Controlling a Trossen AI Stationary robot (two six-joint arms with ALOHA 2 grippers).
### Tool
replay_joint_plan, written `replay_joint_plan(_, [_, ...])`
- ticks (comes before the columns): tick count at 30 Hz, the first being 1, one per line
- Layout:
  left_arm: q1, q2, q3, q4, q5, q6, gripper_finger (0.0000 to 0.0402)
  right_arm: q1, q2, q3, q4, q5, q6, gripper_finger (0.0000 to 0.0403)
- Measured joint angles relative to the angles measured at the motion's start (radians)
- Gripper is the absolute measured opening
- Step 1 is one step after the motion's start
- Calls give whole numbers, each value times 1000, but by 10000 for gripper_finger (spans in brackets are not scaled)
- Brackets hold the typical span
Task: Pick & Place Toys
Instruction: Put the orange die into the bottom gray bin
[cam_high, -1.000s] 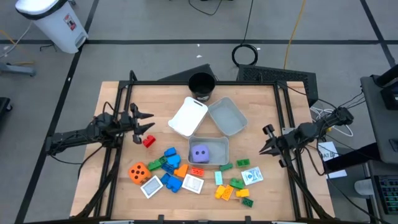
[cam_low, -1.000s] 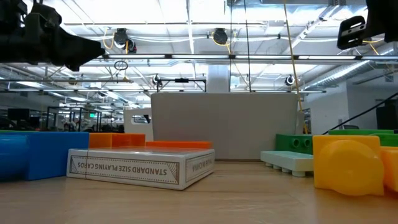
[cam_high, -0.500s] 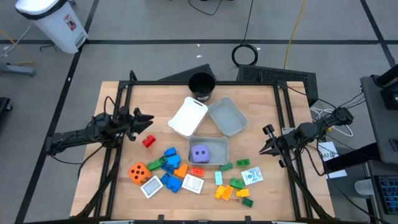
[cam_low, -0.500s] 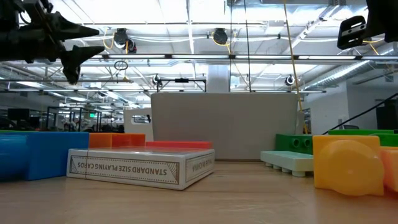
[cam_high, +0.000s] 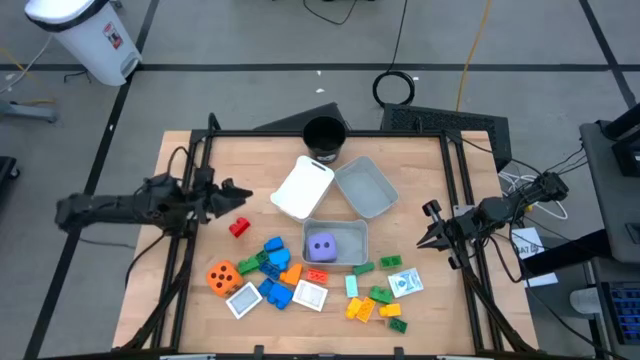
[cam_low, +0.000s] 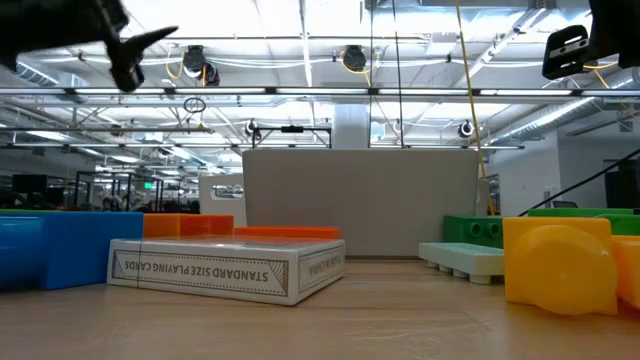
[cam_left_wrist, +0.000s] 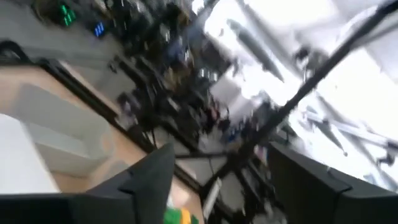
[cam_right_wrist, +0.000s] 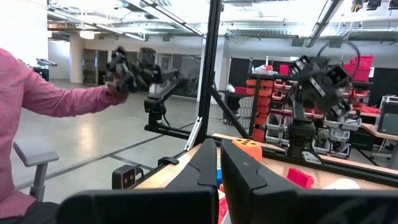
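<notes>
High view, left gripper: left gripper (cam_high: 235, 197) is held over the left part of the table, its fingers spread apart with nothing between them; the red block (cam_high: 239, 228) is seen on the wood just in front of it, apart from the fingers.
High view, right gripper: right gripper (cam_high: 424, 238) is parked at the table's right edge, fingers pressed together and empty.
High view, trays: purple die (cam_high: 321, 247) is seen inside the translucent grey tray (cam_high: 357, 233) at mid-table; a white tray (cam_high: 302, 188) and a second grey tray (cam_high: 364, 187) are placed behind it, with the black cup (cam_high: 324, 139) at the far edge.
High view, loose toys: orange die (cam_high: 223, 277), blue, green and orange blocks (cam_high: 272, 262) and two white tiles (cam_high: 310, 295) are scattered at the front left; green, yellow and orange blocks (cam_high: 372, 304) are grouped at the front right.
Low view: left gripper (cam_low: 135, 55) is seen raised at the upper left, fingers apart; a card box (cam_low: 228, 267) lies flat on the table, with blue blocks (cam_low: 55, 250) to one side and a yellow block (cam_low: 560, 264) to the other.
Left wrist view: picture is heavily smeared; two dark fingers (cam_left_wrist: 149, 177) are shown wide apart, with nothing between them.
Right wrist view: closed fingers (cam_right_wrist: 214, 165) are seen touching; the orange die (cam_right_wrist: 247, 150) and the red block (cam_right_wrist: 303, 178) lie beyond them, the left arm (cam_right_wrist: 314, 93) farther off, and a person's pink sleeve (cam_right_wrist: 56, 99) is seen beyond the table.
</notes>
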Motion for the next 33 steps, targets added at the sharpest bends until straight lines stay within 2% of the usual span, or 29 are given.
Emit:
replay_joint_plan(4, [-112,251,229,-136,44,24,321,0,0,0,0,0,0,0])
replay_joint_plan(7, [-203,438,456,-411,61,-20,337,0,0,0,0,0,0,0])
replay_joint_plan(10, [-301,626,692,-701,61,-141,339,0,1,0,0,0,0,0])
replay_joint_plan(13, [-400,803,919,-919,64,-238,340,0,0,0,0,0,0,0])
replay_joint_plan(15, [-455,929,1070,-1042,38,-255,340,0,0,0,0,0,0,0])
replay_joint_plan(20, [-574,1195,1387,-1354,-125,-314,340,0,1,0,0,0,0,0])
replay_joint_plan(22, [-618,1282,1461,-1476,-190,-390,340,0,1,0,0,0,0,0])
replay_joint_plan(24, [-652,1360,1508,-1624,-200,-503,340,0,1,0,0,0,0,0])
replay_joint_plan(28, [-698,1454,1527,-1875,-86,-761,340,0,1,0,0,0,0,0])
replay_joint_plan(30, [-718,1484,1504,-1900,-12,-840,340,0,0,0,0,0,0,0])
replay_joint_plan(33, [-752,1517,1472,-1891,35,-910,340,0,0,0,0,-1,0,0])
